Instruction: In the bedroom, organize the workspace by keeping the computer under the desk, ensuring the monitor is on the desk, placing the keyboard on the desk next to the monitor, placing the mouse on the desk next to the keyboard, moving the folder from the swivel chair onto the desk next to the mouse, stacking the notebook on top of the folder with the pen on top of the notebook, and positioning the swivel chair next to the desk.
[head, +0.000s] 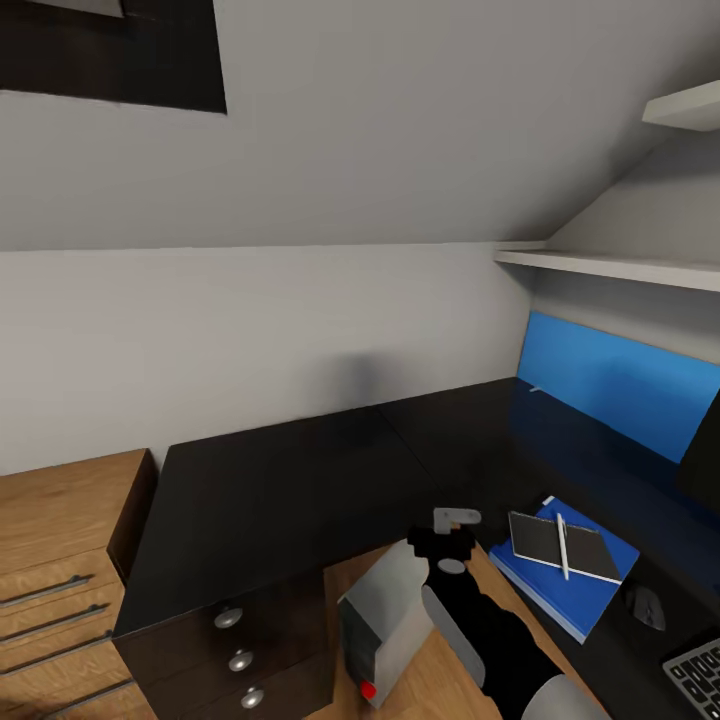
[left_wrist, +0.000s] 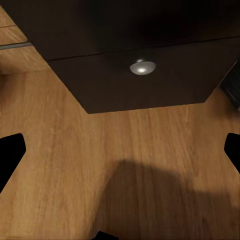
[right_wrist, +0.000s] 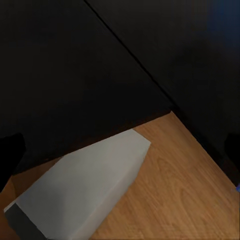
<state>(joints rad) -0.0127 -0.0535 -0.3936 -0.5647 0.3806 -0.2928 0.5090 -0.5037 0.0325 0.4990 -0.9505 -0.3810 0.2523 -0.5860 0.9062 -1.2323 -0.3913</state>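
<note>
The glossy black L-shaped desk (head: 280, 490) fills the middle of the head view. On its right wing lies the blue folder (head: 575, 595), with the grey notebook (head: 540, 540) on top and the white pen (head: 563, 545) across the notebook. The black mouse (head: 646, 606) sits just right of the folder. A corner of the keyboard (head: 698, 675) shows beyond it, and the monitor's black edge (head: 706, 450) is at the right border. The grey computer (head: 385, 620) (right_wrist: 85, 192) stands tilted on the floor in the desk's inner corner. My right gripper (head: 457, 517) (right_wrist: 120, 150) hovers open above it. My left gripper (left_wrist: 120, 155) is open over the floor. The swivel chair is out of view.
The desk's black drawers (head: 235, 655) with round silver knobs (left_wrist: 142, 66) stand left of the computer. Farther left is a wooden cabinet (head: 60, 560) with bar handles. A blue panel (head: 620, 385) lines the wall behind the right wing, under white shelves (head: 610, 265). The floor (left_wrist: 125, 170) is wood.
</note>
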